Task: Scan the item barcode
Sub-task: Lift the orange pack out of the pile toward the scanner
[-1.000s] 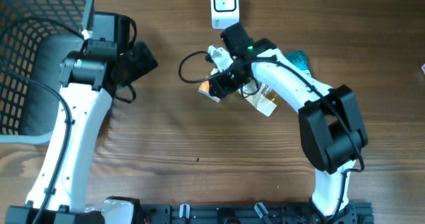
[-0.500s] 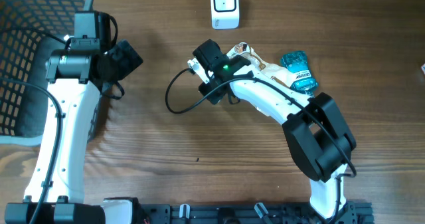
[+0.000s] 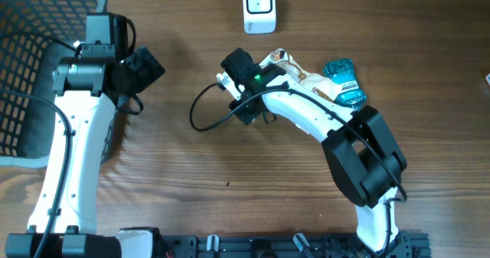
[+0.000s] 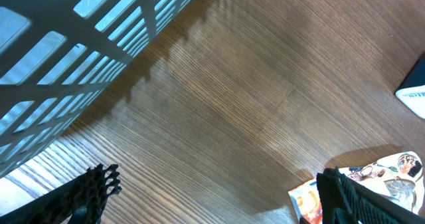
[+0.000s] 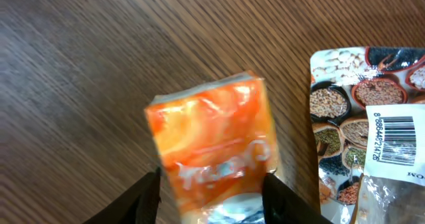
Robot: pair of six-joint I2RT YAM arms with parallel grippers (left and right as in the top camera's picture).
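Observation:
My right gripper (image 5: 211,199) is part open around an orange packet (image 5: 212,144), one dark finger at each side of it, just above the wood. In the overhead view the right wrist (image 3: 245,80) covers that packet. The white barcode scanner (image 3: 259,7) stands at the table's far edge, well beyond the gripper. My left gripper (image 4: 219,207) hangs open over bare wood with nothing between its fingers. It sits near the basket in the overhead view (image 3: 144,66), and the orange packet (image 4: 304,201) shows at its right finger.
A seed pouch with a white barcode label (image 5: 388,141) lies right of the orange packet and also shows from above (image 3: 287,63). A blue packet (image 3: 344,82) lies further right. A wire basket (image 3: 31,51) fills the far left corner. A black cable (image 3: 203,109) loops from the right wrist.
The right arm has turned above the orange packet, so its wrist now hides it from above. The left arm has drawn back toward the basket. Little has moved in the last half second.

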